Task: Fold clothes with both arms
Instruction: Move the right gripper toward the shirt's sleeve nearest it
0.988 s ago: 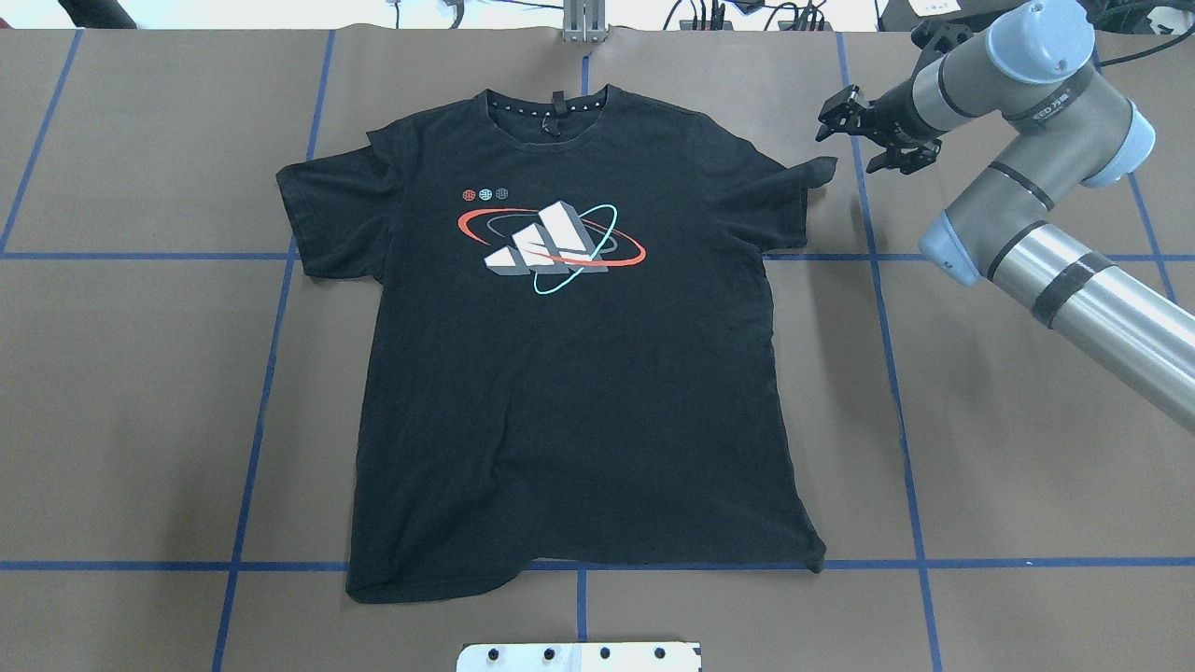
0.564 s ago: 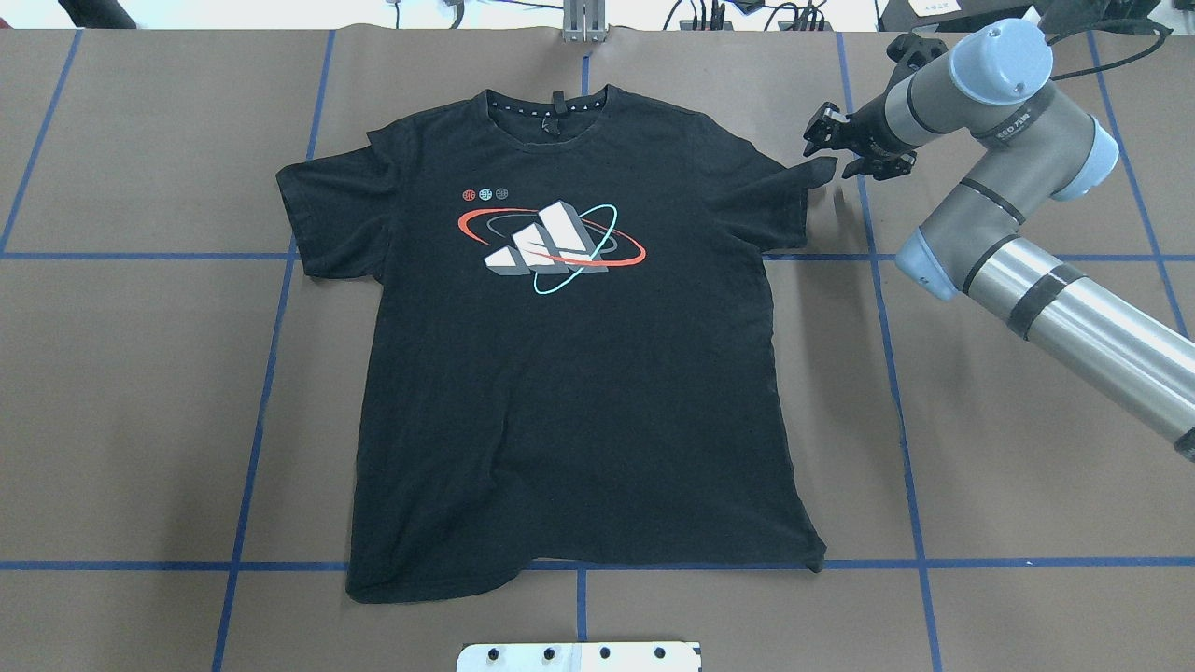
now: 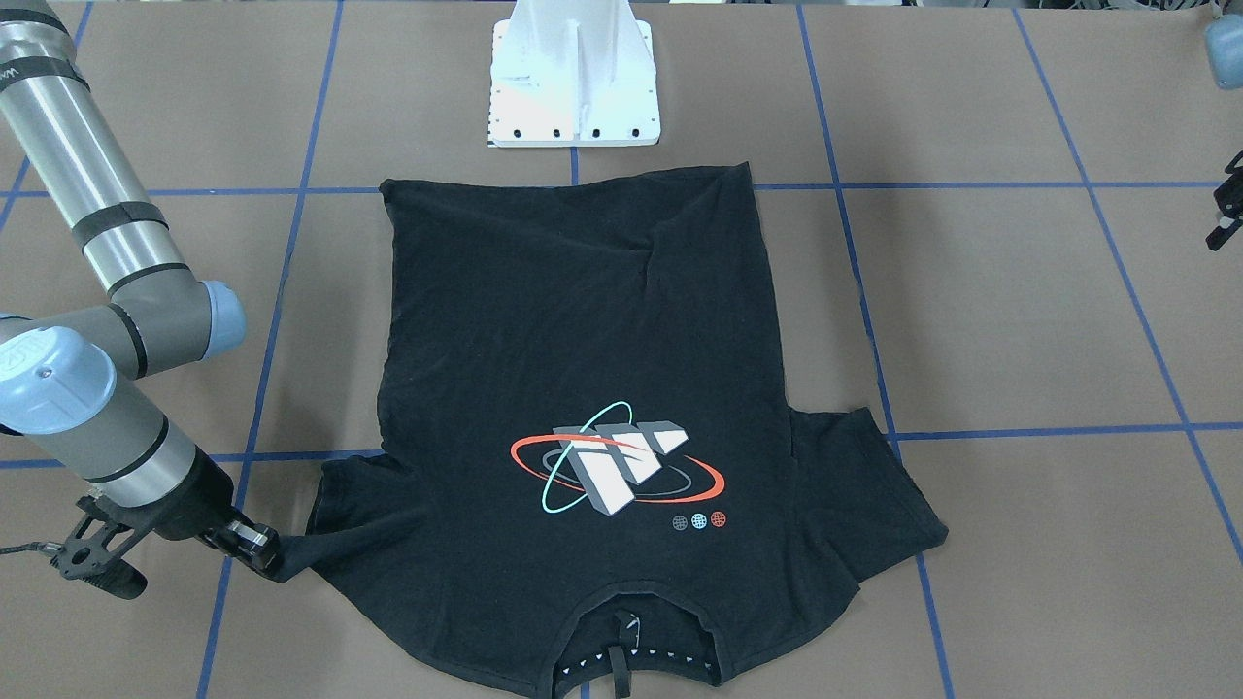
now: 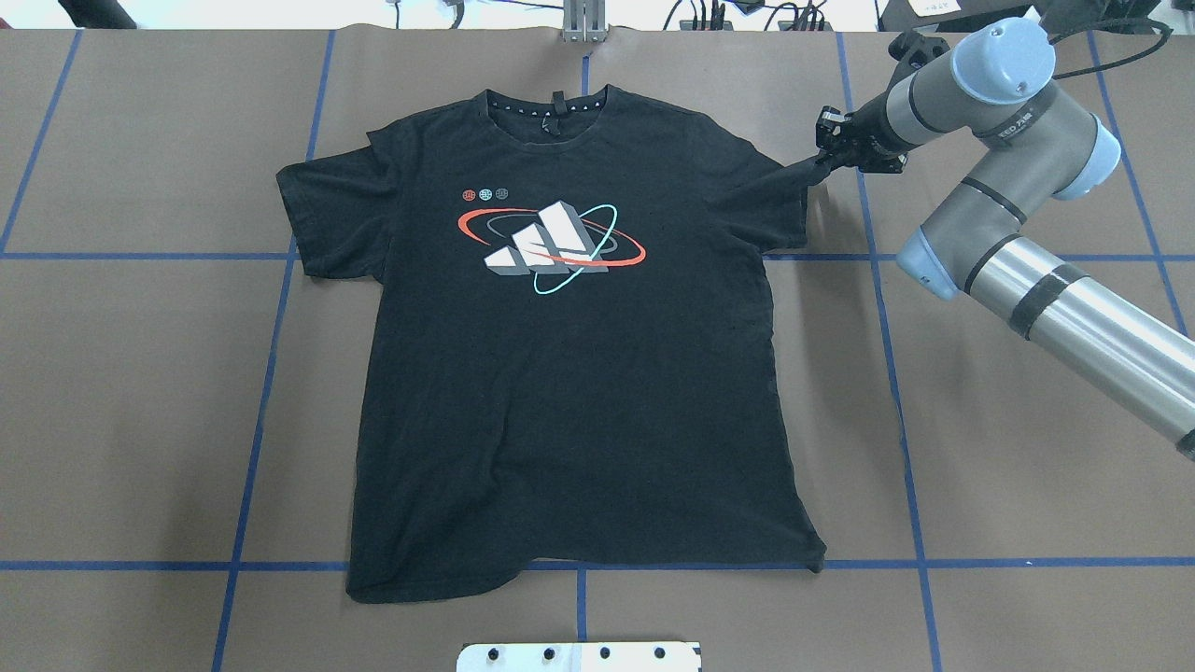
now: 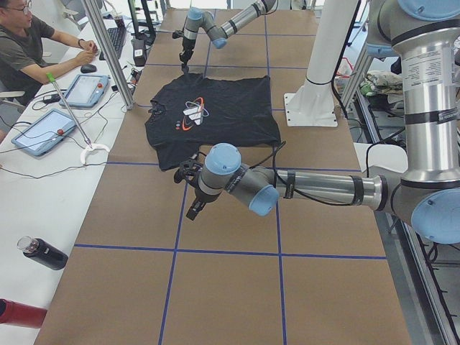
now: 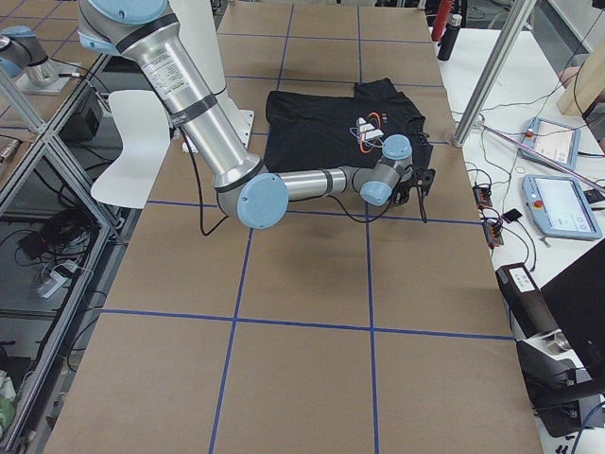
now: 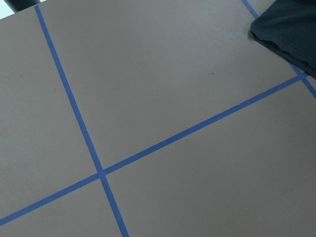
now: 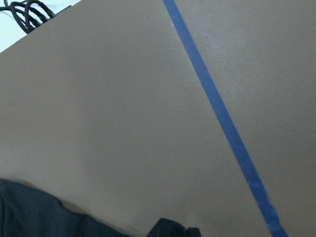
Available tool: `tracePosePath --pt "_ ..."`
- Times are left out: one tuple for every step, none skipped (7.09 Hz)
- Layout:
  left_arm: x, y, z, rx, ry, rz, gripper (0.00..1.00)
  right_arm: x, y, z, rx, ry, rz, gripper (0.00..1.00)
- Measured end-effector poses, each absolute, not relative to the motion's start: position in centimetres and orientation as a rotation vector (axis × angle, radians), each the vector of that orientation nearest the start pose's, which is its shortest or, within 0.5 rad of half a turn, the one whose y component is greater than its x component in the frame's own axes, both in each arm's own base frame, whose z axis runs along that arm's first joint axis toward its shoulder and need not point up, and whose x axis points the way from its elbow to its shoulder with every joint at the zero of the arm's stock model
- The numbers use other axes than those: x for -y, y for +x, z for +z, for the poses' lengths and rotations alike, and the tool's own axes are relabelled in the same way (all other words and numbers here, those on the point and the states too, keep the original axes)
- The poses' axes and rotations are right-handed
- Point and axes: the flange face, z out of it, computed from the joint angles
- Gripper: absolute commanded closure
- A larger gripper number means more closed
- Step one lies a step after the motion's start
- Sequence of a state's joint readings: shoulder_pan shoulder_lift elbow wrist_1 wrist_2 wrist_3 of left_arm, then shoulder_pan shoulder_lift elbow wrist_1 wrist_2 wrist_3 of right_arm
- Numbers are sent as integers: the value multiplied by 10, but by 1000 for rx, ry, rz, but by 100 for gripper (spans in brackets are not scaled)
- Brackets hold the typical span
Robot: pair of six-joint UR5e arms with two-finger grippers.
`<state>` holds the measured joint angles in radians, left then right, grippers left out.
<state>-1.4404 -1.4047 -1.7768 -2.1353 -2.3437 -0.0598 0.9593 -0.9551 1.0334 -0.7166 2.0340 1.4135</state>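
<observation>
Here, the black T-shirt (image 4: pixel 569 392) lies flat, graphic up, on the table (image 4: pixel 121 392). The right gripper (image 4: pixel 825 161) pinches its sleeve tip (image 4: pixel 803 171); so shallow a bite may slip on lifting. The left gripper (image 3: pixel 1226 214) hangs well apart; I cannot tell whether it is spread or closed.

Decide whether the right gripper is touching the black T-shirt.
Touching. The overhead view shows the right gripper pinching the T-shirt at its sleeve tip.
</observation>
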Motion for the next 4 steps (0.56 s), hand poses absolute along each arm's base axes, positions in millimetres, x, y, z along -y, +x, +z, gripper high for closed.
tracePosePath --pt "448 -5 568 -801 501 299 0 680 -366 445 1024 128 518 100" --pt "448 -5 568 -802 501 299 0 680 -364 430 1044 137 520 100" --pt "448 -5 568 -802 501 299 0 679 -363 407 1066 141 524 100" --pt "448 -5 567 -803 502 300 0 677 -363 375 1082 141 529 100"
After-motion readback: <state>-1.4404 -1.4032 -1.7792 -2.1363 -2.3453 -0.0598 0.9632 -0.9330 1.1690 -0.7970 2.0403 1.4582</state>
